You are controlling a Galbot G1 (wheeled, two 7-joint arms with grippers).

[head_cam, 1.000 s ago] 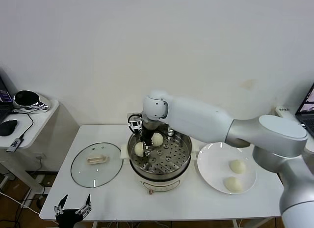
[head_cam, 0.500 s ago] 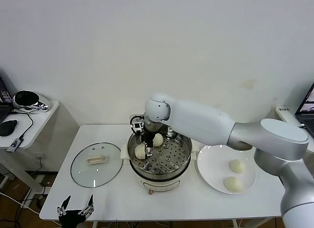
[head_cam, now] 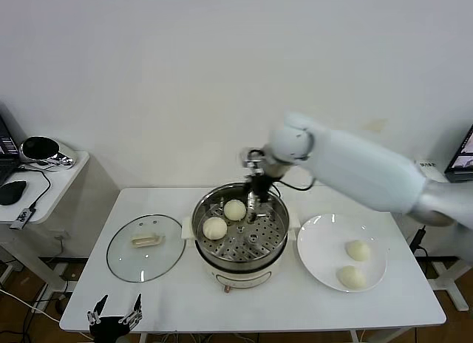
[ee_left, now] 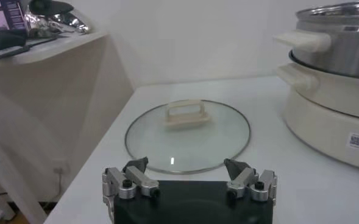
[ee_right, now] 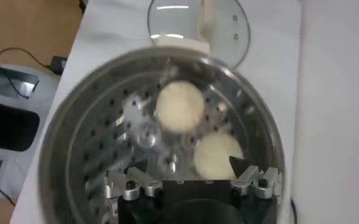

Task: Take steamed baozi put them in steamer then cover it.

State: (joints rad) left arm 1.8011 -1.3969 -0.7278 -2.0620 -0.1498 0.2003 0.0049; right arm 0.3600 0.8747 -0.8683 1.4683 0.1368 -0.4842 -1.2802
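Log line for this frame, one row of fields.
stage: loading | steamer: two baozi | plate: two | right gripper: open, empty, over steamer | left gripper: open, parked | lid: off

So the steamer [head_cam: 240, 236] sits mid-frame, two buns [head_cam: 225, 219] crowding its left half, right half of the tray bare. The right gripper [head_cam: 254, 203] hangs over the back rim, jaws wide, blocking that side. Glass lid [head_cam: 145, 247] fills lower left, plate [head_cam: 325, 248] lower right; the table's front edge is free except for the left gripper at its left part
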